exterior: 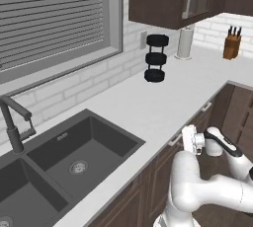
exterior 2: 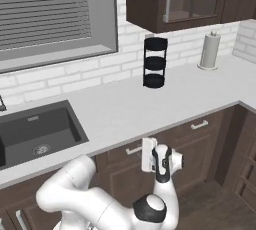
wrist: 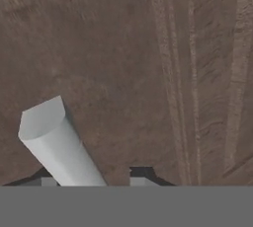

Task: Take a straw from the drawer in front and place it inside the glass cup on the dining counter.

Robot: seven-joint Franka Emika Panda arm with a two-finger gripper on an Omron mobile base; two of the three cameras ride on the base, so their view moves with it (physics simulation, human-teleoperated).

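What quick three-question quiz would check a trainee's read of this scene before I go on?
1. True or false: the drawer is pulled out.
2. What sits between the finger tips of the tool? A) silver bar handle B) straw C) glass cup
3. Fill in: the black tiered rack stands on the ____ worktop.
Key: 1 false; 2 A; 3 white.
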